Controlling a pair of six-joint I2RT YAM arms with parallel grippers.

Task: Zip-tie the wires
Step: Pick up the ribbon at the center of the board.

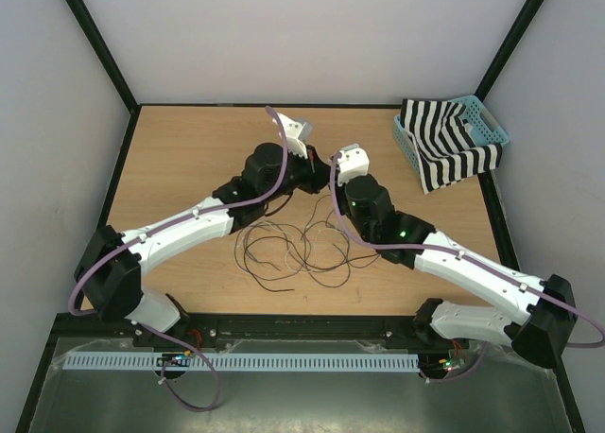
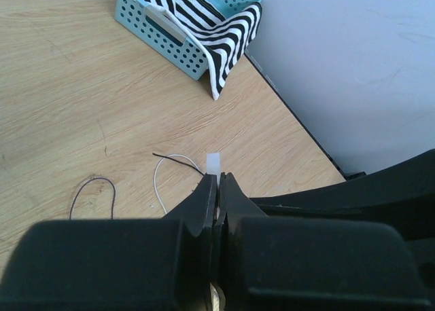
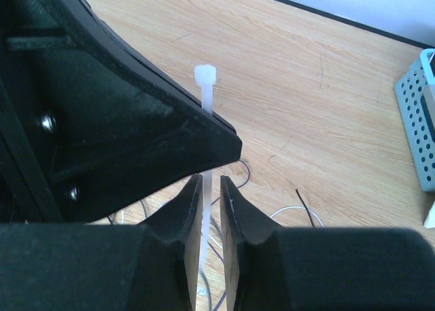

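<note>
Over the middle of the table (image 1: 180, 149), just beyond the loose curls of wires (image 1: 293, 249) lying toward its near edge, the zip tie (image 3: 205, 77) is pinched by the left gripper (image 2: 219, 178), its jaws closed just below the square head. The strip is passed down between the jaws of the right gripper (image 3: 211, 182), which stand slightly apart, unclamped. The tie is probably held aloft for a regrip; the wires are not yet looped.

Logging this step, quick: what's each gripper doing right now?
Left gripper: closed on the zip tie.
Right gripper: slightly open, with the tie's strip passing between its fingers.
</note>
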